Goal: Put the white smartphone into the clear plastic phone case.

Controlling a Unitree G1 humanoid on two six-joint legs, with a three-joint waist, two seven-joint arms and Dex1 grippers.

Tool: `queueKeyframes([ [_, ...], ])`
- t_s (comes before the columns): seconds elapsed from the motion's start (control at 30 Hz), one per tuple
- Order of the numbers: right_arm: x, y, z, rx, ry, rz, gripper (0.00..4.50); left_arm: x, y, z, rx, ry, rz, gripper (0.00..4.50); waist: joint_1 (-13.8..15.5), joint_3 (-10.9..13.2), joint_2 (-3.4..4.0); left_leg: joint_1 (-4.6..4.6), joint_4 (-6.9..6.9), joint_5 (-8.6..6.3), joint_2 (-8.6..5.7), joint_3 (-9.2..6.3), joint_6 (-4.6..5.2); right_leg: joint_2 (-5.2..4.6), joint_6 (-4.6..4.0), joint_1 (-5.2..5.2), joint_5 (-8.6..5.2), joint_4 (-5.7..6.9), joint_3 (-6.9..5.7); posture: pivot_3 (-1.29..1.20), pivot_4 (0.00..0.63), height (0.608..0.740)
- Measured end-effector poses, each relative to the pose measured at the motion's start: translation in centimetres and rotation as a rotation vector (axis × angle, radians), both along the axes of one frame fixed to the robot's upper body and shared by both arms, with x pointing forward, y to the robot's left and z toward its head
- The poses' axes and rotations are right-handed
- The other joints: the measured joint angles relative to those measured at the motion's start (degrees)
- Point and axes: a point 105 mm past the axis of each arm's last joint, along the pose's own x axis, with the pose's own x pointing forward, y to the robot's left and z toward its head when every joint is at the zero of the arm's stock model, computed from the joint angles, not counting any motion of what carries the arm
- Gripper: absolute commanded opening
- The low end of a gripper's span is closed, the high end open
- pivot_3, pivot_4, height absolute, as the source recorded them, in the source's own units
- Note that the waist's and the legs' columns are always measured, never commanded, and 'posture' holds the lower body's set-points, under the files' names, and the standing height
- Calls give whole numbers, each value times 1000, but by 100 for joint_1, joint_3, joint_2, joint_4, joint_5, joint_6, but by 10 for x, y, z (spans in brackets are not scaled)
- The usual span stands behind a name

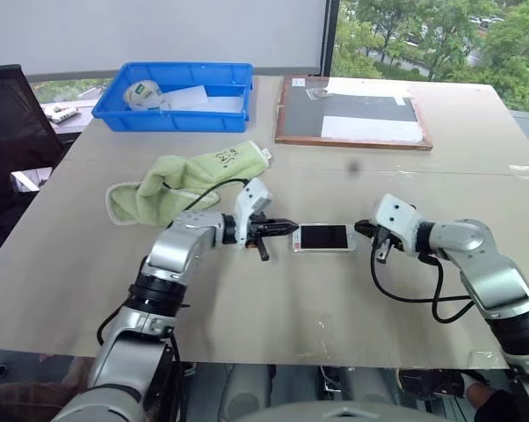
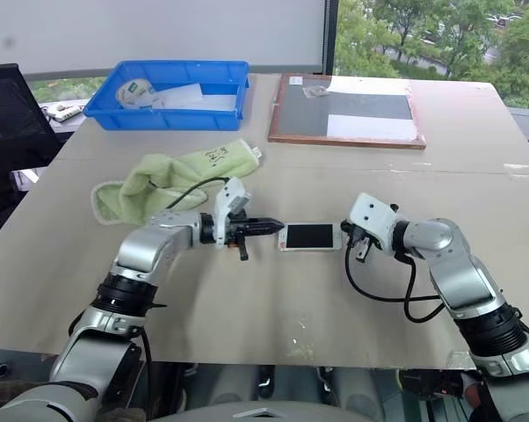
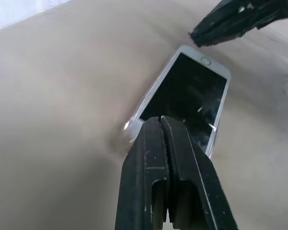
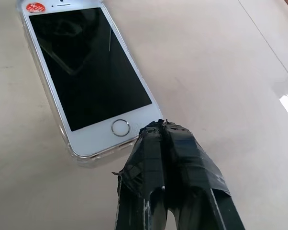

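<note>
Between the two pincers, flat on the table point(image 1: 247, 299), lies the phone point(image 1: 324, 237), already seated in the clear case point(image 4: 70, 143), whose glossy rim shows round its edge. Left pincer point(image 1: 286, 227) and right pincer point(image 1: 363, 229) are both closed, empty, tips just off opp. short ends. Phone looks stiff, thin, light, w/ slick glass front, fragile; prob. best pinched across the long edges, case rim being slippery.

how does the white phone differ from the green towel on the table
The white smartphone is small, rigid and lies flat between the two claws; the green towel is larger, soft and crumpled behind the left arm. The phone has a dark glossy screen; the towel is matte cloth. Both rest on the table.
</note>
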Motion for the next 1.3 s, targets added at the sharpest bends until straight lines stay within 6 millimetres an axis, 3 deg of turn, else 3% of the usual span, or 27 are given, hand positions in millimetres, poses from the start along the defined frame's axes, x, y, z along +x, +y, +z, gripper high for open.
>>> queueKeyframes([
  [0.23,-2,3,-2,-5,9,7,0,3,7,-3,61,-51,21,27,-16,0,0,7,0,0,4,2,0,2,0,0,0,2,3,0,150,740],
  [0.37,-2,4,-2,-9,10,12,0,1,24,3,-51,31,78,27,-16,0,0,2,0,0,4,-1,0,3,0,-2,0,2,-1,0,150,740],
  [0.5,-3,3,-3,-18,13,18,0,-2,42,-2,23,21,87,27,-9,0,0,4,-1,0,4,2,0,0,0,-1,0,2,1,0,150,740],
  [0.6,-3,2,-4,-32,12,21,0,-9,29,-13,29,41,50,27,9,0,-1,2,0,0,3,2,0,-4,-1,-1,0,1,-1,0,150,740],
  [0.8,-4,12,-5,-10,20,40,0,-10,19,-13,30,26,45,27,-8,-2,-2,8,0,0,5,1,0,2,-1,1,0,3,1,0,150,740],
  [0.9,-13,37,-10,37,52,120,0,-14,2,-13,20,33,16,27,27,-2,-2,0,2,0,1,-1,0,-2,0,1,0,3,-2,0,150,740],
  [0.97,-16,42,-11,44,59,140,0,-17,-7,-11,21,38,-3,27,49,-1,-3,-8,6,0,-3,-2,0,-9,1,1,0,-1,-3,0,150,740],
  [1.2,-14,24,4,109,29,63,0,-4,6,25,-33,-26,37,27,3,0,-3,-2,3,0,0,-1,1,-3,1,1,1,-4,-2,0,150,740],
  [1.3,-18,13,13,135,19,33,0,-6,3,36,-84,-31,-2,27,11,0,-3,-2,0,0,1,-2,0,0,1,1,0,-4,-4,0,150,740],
])
